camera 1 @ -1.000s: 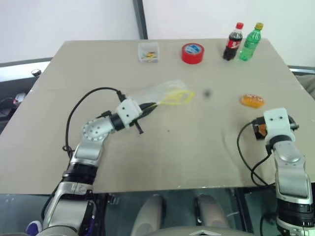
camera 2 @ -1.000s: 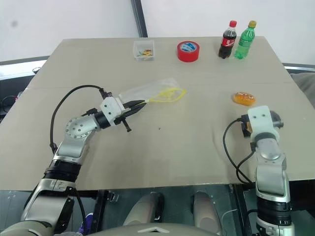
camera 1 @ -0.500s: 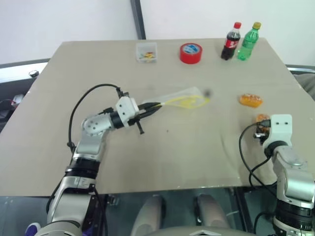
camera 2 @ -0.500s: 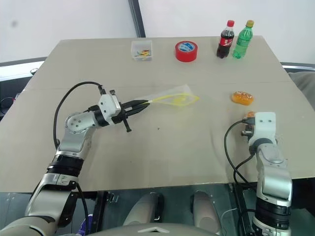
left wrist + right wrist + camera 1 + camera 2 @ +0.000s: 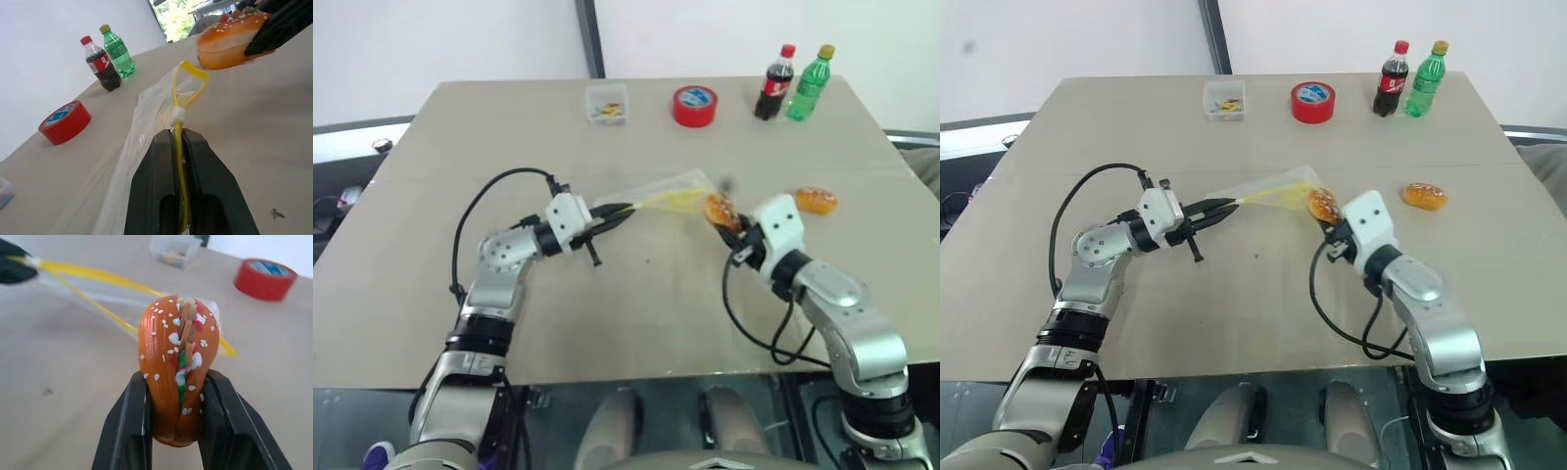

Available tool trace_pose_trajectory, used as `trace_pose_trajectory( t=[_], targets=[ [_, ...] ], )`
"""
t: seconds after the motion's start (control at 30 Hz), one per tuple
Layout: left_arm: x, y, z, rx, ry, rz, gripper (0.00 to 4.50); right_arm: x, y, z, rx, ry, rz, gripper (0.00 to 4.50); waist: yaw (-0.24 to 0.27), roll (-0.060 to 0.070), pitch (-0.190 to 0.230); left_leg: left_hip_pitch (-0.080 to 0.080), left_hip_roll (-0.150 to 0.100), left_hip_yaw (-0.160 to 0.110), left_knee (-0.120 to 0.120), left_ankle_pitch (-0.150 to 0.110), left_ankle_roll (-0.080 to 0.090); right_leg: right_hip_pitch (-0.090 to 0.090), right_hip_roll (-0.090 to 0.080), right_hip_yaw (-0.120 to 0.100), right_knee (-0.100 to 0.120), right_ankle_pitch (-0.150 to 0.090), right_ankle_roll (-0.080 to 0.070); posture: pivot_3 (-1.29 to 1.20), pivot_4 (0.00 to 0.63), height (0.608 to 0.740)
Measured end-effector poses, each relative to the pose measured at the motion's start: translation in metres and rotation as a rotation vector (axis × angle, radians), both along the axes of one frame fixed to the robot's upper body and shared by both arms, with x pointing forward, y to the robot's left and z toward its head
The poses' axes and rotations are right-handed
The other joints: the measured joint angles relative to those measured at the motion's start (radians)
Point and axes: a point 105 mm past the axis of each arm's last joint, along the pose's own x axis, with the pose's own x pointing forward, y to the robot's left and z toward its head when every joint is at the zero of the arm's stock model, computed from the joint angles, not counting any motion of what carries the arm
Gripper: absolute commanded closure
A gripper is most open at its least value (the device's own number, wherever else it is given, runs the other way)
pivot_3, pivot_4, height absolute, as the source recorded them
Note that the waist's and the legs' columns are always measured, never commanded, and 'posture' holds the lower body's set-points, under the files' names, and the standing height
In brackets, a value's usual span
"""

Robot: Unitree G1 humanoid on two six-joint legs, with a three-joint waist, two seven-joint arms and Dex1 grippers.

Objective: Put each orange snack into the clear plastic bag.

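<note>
Two orange snacks on the job; neither is in the clear plastic bag [image 5: 651,196] yet, so by my count nothing is finished.

First snack [image 5: 178,367]: clamped edge-on between the fingers of the right gripper [image 5: 729,223], carried above the table [image 5: 636,304] and sitting right at the yellow-edged mouth of the bag. In the right wrist view the black fingers press both sides of the bun, with the yellow strip just beyond it.

Bag: lifted clear of the table at one end, the left gripper [image 5: 179,161] closed tight on its yellow strip; the loop of the strip stands open toward the snack.

Second snack [image 5: 815,201]: untouched, lying on the table well to the right of the bag, nearer the two bottles [image 5: 793,83].

Judgement: step in hand is insertion of snack one. Left to do: push it through the mouth, let go, then fetch and bag snack two.
</note>
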Motion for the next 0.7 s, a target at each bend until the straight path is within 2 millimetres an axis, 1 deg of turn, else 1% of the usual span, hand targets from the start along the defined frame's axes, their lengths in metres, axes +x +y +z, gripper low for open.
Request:
trace_pose_trajectory(
  t=[0.1, 0.23, 0.37, 0.47, 0.57, 0.67, 0.7],
  targets=[
    [-0.003, -0.002, 0.001, 0.002, -0.009, -0.01, 4.5, 0.004, 0.009, -0.004, -0.009, 0.021, 0.024, 3.36, 0.0, 0.0, 0.0, 0.0, 0.0, 0.0, 0.0, 0.0, 0.0, 0.0, 0.0, 0.0, 0.0, 0.0, 0.0, 0.0, 0.15, 0.74],
    [-0.007, -0.003, 0.001, 0.004, -0.018, -0.018, 4.5, 0.005, 0.011, -0.015, -0.069, 0.059, 0.057, 3.36, 0.0, 0.0, 0.0, 0.0, 0.0, 0.0, 0.0, 0.0, 0.0, 0.0, 0.0, 0.0, -0.001, 0.0, 0.0, 0.0, 0.15, 0.74],
    [-0.011, -0.004, -0.002, 0.005, -0.017, -0.023, 4.5, 0.005, 0.013, -0.022, -0.125, 0.079, 0.086, 3.36, -0.002, 0.0, 0.0, 0.0, 0.0, 0.0, 0.0, 0.0, 0.0, 0.0, 0.0, 0.0, 0.0, 0.0, 0.0, 0.0, 0.15, 0.74],
    [-0.013, -0.005, -0.002, 0.004, -0.021, -0.025, 4.5, 0.005, 0.015, -0.021, -0.137, 0.071, 0.105, 3.36, -0.002, 0.0, 0.0, 0.0, 0.0, 0.0, 0.0, 0.0, 0.0, 0.0, 0.0, 0.0, 0.0, 0.0, 0.0, 0.0, 0.15, 0.74],
    [-0.015, -0.004, -0.006, 0.004, -0.011, -0.025, 4.5, 0.005, 0.02, -0.016, -0.133, 0.056, 0.126, 3.36, -0.002, 0.0, 0.0, 0.0, 0.0, -0.001, 0.0, 0.0, 0.0, 0.0, 0.0, 0.0, 0.0, 0.0, 0.0, 0.0, 0.15, 0.74],
    [-0.024, -0.008, -0.013, 0.017, 0.005, -0.059, 4.5, 0.008, 0.026, -0.015, -0.11, 0.067, 0.152, 3.36, -0.002, 0.0, 0.0, 0.0, 0.0, 0.0, 0.0, 0.0, 0.0, 0.0, 0.0, 0.0, 0.0, 0.0, 0.0, 0.0, 0.15, 0.74],
    [-0.027, -0.01, -0.014, 0.022, 0.009, -0.072, 4.5, 0.008, 0.027, -0.016, -0.106, 0.075, 0.163, 3.08, -0.002, 0.0, 0.0, 0.0, 0.001, -0.001, 0.0, 0.0, 0.0, 0.0, 0.0, 0.0, 0.0, 0.0, 0.0, 0.0, 0.15, 0.74]
  ],
)
